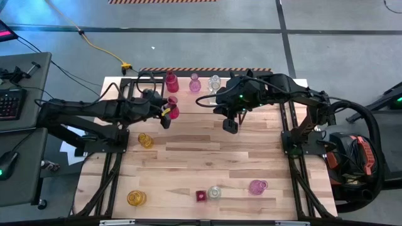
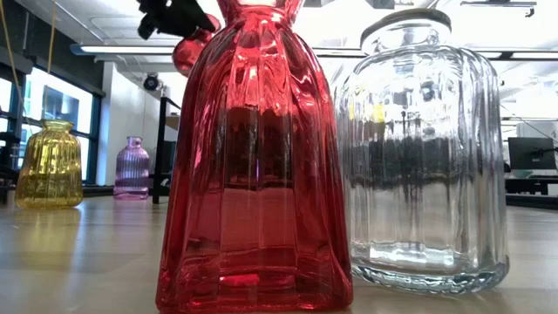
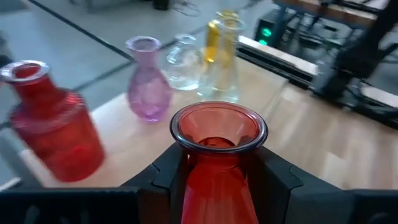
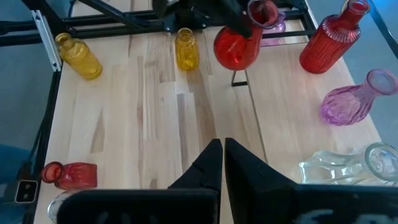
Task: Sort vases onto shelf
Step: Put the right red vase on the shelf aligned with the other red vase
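— Labels or writing: are you reading any?
— None legible. Your left gripper (image 3: 217,180) is clamping a round red vase (image 1: 172,112) by its neck, held above the table near the shelf (image 1: 251,83).
— And the right gripper (image 4: 219,163)?
— It is hanging over bare tabletop (image 1: 207,157) with its fingers pressed together, carrying nothing. Open wood is lying between both arms and the front vases.

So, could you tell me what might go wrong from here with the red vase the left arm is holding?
The left pincer grips the red vase only by its neck, so it could slip or swing. The tall red bottle and the pink vase stand close ahead on the shelf, so setting it down may knock them.
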Controlling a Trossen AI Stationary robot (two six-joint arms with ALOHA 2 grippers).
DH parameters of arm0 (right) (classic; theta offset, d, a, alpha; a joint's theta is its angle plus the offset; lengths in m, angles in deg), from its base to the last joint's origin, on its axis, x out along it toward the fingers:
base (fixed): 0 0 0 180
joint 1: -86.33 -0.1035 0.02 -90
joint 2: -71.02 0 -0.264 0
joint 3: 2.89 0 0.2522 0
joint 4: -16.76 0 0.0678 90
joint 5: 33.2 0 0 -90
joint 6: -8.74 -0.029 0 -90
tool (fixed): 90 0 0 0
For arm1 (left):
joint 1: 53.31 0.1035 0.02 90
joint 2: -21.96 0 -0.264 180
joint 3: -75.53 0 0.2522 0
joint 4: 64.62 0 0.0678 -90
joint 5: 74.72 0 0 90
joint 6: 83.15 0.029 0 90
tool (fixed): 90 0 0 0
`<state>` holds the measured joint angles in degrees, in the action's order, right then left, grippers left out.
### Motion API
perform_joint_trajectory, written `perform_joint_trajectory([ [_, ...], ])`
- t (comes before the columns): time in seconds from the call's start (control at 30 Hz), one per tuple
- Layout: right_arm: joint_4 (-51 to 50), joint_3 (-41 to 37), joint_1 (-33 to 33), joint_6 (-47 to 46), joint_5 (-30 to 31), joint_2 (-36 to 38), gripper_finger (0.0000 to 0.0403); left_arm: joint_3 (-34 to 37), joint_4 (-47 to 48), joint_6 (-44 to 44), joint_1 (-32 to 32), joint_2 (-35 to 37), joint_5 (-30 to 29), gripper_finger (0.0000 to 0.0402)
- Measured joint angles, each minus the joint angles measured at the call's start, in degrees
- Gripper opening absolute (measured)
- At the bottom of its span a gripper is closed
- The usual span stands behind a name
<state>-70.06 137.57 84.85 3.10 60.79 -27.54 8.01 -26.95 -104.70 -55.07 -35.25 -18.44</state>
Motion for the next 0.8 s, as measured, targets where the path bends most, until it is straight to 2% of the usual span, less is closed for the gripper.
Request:
perform_joint_trajectory([
  [0.17,0.0,0.0,0.0,0.1,0.0,0.0,0.0,2.6,-0.7,-0.1,-1.3,0.0,-6.4,0.012],
  [0.47,-0.7,0.0,0.0,0.1,0.0,0.0,0.0,10.3,-14.0,2.3,-1.4,-1.0,-15.6,0.012],
  [0.8,-1.0,0.0,0.0,0.1,-0.1,0.0,0.0,17.2,-27.5,6.0,-1.4,-1.0,-18.1,0.012],
])
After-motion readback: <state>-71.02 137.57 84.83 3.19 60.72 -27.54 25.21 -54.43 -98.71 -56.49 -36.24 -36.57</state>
